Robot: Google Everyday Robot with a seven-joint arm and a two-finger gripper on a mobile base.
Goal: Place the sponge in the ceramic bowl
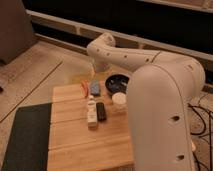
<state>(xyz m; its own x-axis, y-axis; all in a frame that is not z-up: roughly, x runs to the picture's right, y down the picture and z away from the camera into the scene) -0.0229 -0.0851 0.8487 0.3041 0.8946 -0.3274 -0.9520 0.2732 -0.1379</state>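
The blue-grey sponge [95,88] lies on the wooden table [80,142] near its far edge. Just right of it stands the glossy black ceramic bowl [117,82]. My gripper [97,68] hangs from the white arm just behind and above the sponge, mostly hidden by the arm's wrist. Nothing shows it holding the sponge, which rests flat on the wood.
A thin orange-red piece [84,88] lies left of the sponge. A white cup [119,99] stands in front of the bowl. Nearer the middle of the table lie a black bar [101,111] and a white bottle-like item [91,111]. A dark mat [25,137] borders the table's left side.
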